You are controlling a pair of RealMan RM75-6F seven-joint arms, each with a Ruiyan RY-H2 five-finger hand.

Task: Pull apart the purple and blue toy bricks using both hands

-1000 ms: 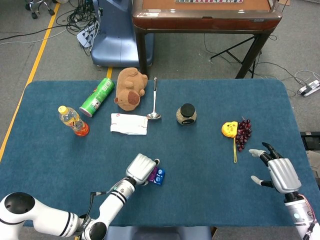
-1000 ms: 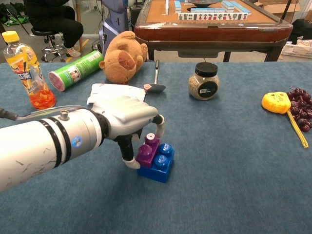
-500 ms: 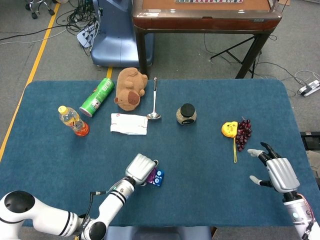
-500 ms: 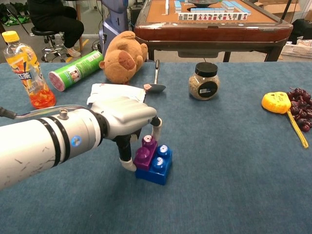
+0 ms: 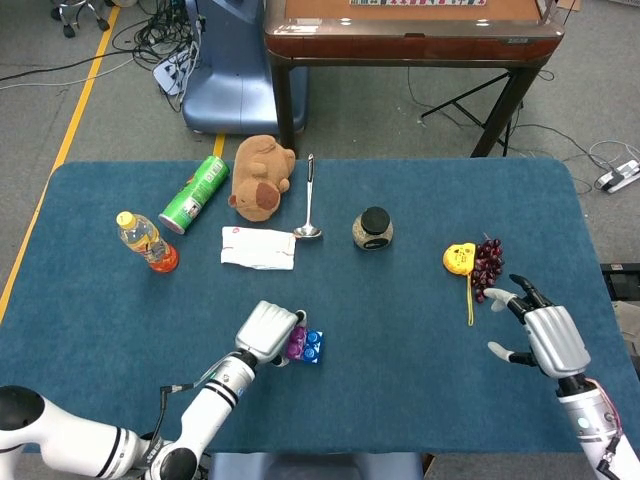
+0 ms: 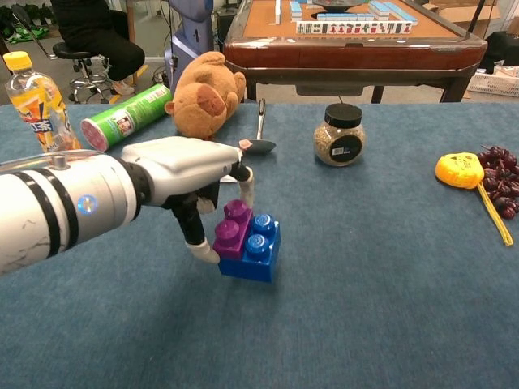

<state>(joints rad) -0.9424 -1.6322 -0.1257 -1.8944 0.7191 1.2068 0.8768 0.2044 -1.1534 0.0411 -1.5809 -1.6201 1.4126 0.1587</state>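
A purple brick [image 6: 229,229] sits plugged onto a larger blue brick [image 6: 258,251]. My left hand [image 6: 182,172] pinches the purple brick between thumb and a finger; the joined pair looks raised slightly off the blue tablecloth. From the head view the purple brick [image 5: 295,344] and blue brick [image 5: 312,347] peek out to the right of my left hand [image 5: 265,330], near the table's front edge. Far to the right, my right hand [image 5: 541,337] hovers with fingers spread and nothing in it; the chest view does not show it.
Along the back of the table [image 5: 420,400] lie an orange drink bottle [image 5: 146,240], a green chips can [image 5: 195,193], a brown plush toy [image 5: 262,177], a spoon [image 5: 309,200], a paper napkin [image 5: 258,247] and a jar [image 5: 373,228]. A yellow tape measure [image 5: 459,258] and grapes [image 5: 488,265] lie near my right hand.
My left hand has carried the joined bricks a little to the left and upward. My right hand has shifted slightly forward toward the grapes, still spread.
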